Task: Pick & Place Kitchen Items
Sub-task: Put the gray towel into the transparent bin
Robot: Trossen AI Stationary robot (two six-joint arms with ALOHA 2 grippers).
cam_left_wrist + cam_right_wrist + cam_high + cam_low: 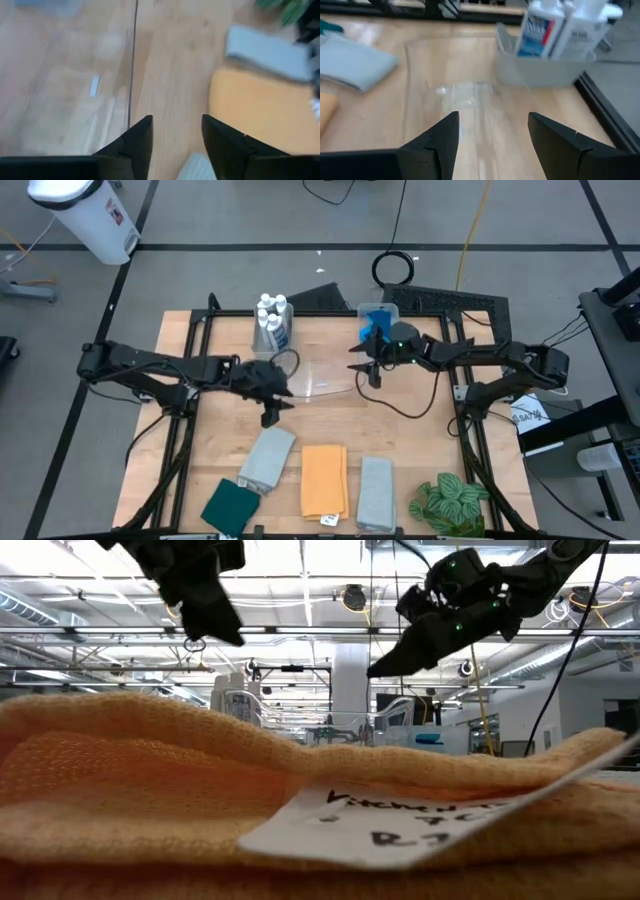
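Hovering with jaws apart and empty, the left gripper [271, 418] is hanging well above the bare table near the grey cloth [267, 459], while the right gripper [374, 376], fingers also spread, is pointing at what seems a clear bin [321, 376] beside the white bottles [272, 317].

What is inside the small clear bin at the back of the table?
The clear bin holds several white bottles standing upright, with blue and red labels. Their lower parts show only dimly through the bin wall; whether anything lies beneath or behind them cannot be seen.
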